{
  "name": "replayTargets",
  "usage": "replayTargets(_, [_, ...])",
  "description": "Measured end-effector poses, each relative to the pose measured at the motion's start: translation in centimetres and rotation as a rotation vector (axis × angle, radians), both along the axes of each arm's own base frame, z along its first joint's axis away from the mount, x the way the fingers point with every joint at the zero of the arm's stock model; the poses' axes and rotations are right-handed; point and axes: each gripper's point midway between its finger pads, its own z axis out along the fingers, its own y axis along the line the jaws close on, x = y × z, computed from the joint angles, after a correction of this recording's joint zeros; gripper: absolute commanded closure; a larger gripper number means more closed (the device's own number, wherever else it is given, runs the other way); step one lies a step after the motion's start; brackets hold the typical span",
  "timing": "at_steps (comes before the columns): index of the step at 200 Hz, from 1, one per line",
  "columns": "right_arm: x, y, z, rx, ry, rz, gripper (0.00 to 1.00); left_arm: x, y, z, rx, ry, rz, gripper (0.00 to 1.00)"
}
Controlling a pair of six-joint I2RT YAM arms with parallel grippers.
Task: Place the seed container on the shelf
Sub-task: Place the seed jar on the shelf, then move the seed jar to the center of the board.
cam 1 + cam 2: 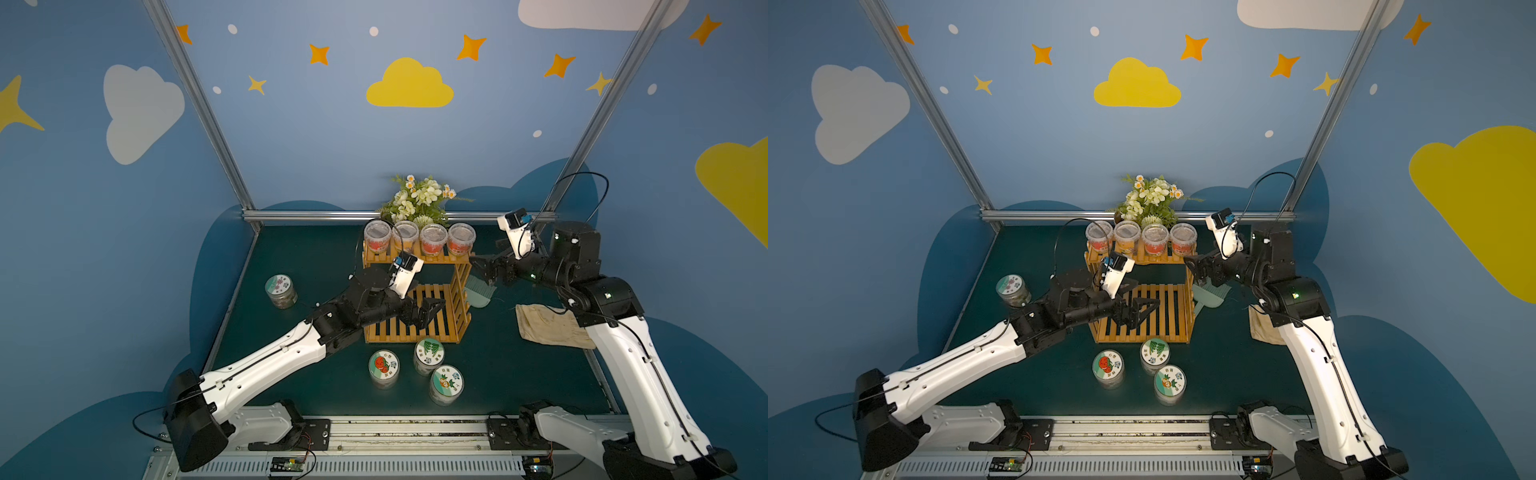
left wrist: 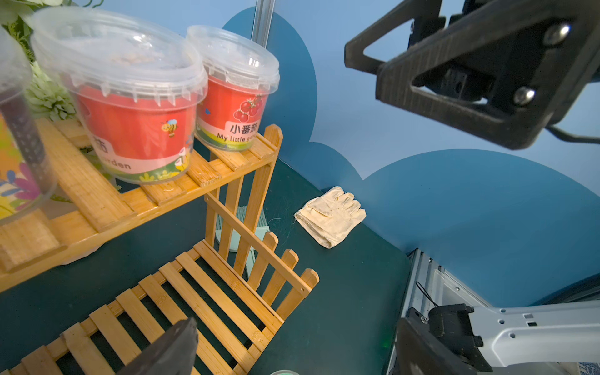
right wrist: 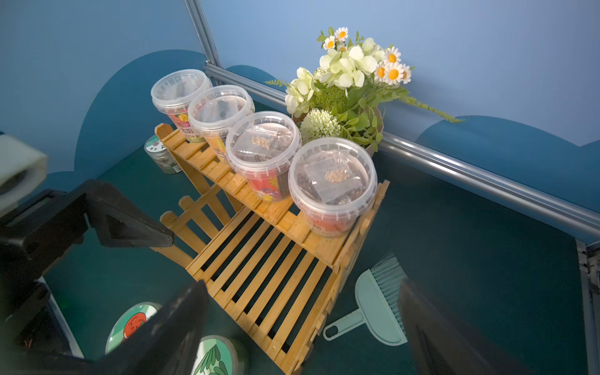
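The shelf [image 1: 390, 332] [image 1: 1144, 328] [image 2: 207, 302] [image 3: 259, 259] is a two-tier orange-yellow slatted rack at mid table. Several clear-lidded tubs stand in a row on its top tier. The rightmost, a seed container [image 1: 461, 239] [image 1: 1182, 239] [image 2: 237, 87] [image 3: 332, 181] with a seed packet under its lid, sits upright at the tier's right end. My right gripper [image 1: 478, 268] [image 1: 1192, 266] [image 3: 305, 328] is open just right of that end, holding nothing. My left gripper [image 1: 432, 307] [image 1: 1146, 307] [image 2: 297, 350] hangs open over the bare lower tier.
Three small green-lidded jars [image 1: 429, 353] stand in front of the shelf, and another jar [image 1: 281, 289] stands far left. A mint hand brush [image 1: 478, 293] [image 3: 380, 305] lies right of the shelf. A cream glove [image 1: 548, 326] [image 2: 331, 216] lies further right. Flowers [image 1: 419, 199] stand behind.
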Motion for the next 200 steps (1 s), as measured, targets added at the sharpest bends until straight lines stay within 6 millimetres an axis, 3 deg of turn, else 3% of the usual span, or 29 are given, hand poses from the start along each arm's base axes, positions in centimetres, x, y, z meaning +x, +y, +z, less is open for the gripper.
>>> replayTargets(43, [-2.7, -0.4, -2.5, 0.047, 0.083, -0.007, 0.08, -0.8, 0.3, -1.3, 0.014, 0.034, -0.02, 0.0])
replayTargets(99, [-7.6, 0.2, -7.2, 0.128, 0.241, 0.031, 0.15, -1.7, 0.7, -3.5, 0.043, 0.103, -0.034, 0.0])
replayTargets(143, [-11.2, 2.2, -11.9, 0.137, 0.404, 0.094, 0.19, -3.0, 1.1, -4.8, 0.074, 0.153, -0.031, 0.0])
replayTargets(171, [-13.3, 3.7, -15.5, 0.069, 0.496, 0.13, 0.18, -4.1, 2.7, -6.6, 0.107, 0.189, 0.002, 0.0])
replayTargets(200, [-14.9, 5.2, -17.6, -0.043, 0.513, 0.164, 0.12, -4.7, 4.4, -7.8, 0.13, 0.211, 0.045, 0.0])
